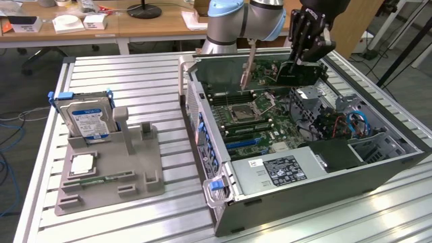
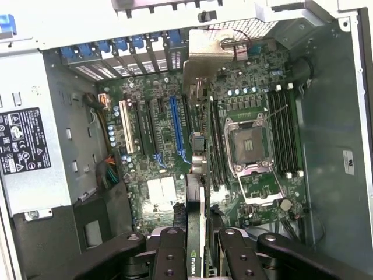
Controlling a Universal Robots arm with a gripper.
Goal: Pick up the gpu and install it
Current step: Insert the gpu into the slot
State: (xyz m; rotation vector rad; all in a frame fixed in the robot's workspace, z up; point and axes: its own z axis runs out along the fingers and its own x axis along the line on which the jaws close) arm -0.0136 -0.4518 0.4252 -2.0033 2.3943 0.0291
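The black end effector (image 1: 307,56) covered the top edge of the thin dark green gpu card (image 1: 297,75). In the wrist view the gpu stood edge-on, its face unseen. White print on the grey metal box's black label (image 1: 284,170) was too small to read.

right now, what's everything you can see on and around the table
table: one, silver slats, under everything
computer case: one, grey, open, on the exterior view's right
motherboard: one, green, inside the case
power supply: one, silver with black label, inside the case
holder: one, grey, on the exterior view's left of the case
hard drive: one, silver with blue-white label, upright in the holder
memory stick: one, green, flat on the holder
graphics card: one, dark with silver bracket, above the motherboard
arm: one, silver and light blue, behind the case
claw: one, black, shut on the graphics card
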